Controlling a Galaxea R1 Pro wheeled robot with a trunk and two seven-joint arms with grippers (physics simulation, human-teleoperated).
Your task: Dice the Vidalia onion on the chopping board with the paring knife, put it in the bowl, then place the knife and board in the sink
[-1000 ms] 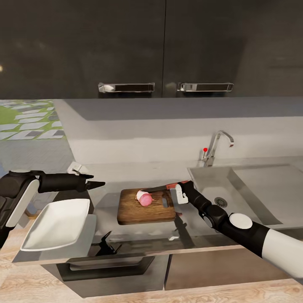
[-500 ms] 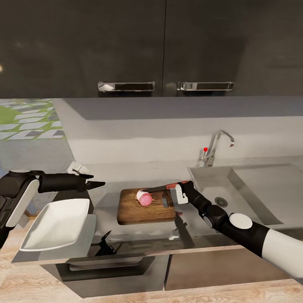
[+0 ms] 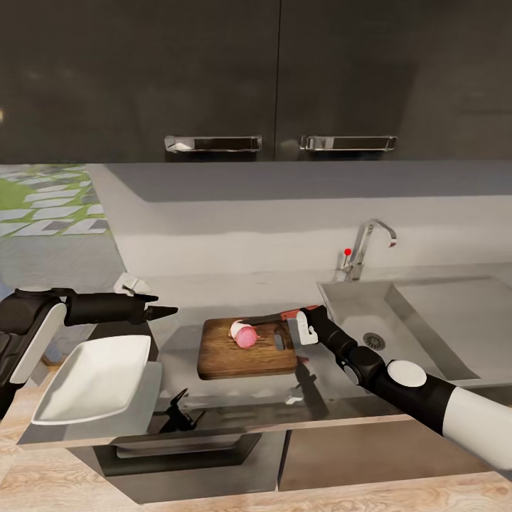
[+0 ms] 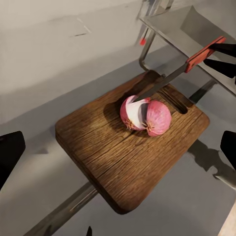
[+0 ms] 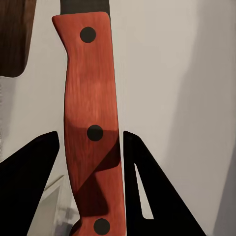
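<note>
1. Pink and white, the onion (image 3: pixel 245 334) lies on the brown wooden chopping board (image 3: pixel 245 359), on the half nearer the board's handle slot, partly split so its white inside shows in the left wrist view (image 4: pixel 145 116).
2. The paring knife (image 3: pixel 274 318) reaches over the board from the sink side, its dark blade tip (image 4: pixel 152 88) touching the onion's cut.
3. The right tool (image 3: pixel 304 323) is clenched on the knife's red handle; the right wrist view shows the handle (image 5: pixel 91 132) between the two black fingers (image 5: pixel 27 187), with three dark rivets.
4. The left tool (image 3: pixel 162 310) hovers above the grey table (image 3: pixel 178 334), well apart from the board, over the far corner of the white bowl (image 3: pixel 96 377). Its dark fingers stand wide open with nothing between them.
5. The bowl sits at the table's front edge, to the left of the board.
6. The sink (image 3: pixel 427 320) lies just right of the board, its chrome tap (image 3: pixel 366 249) with a red-tipped lever behind it.
7. No brand, label or writing can be read on anything.
</note>
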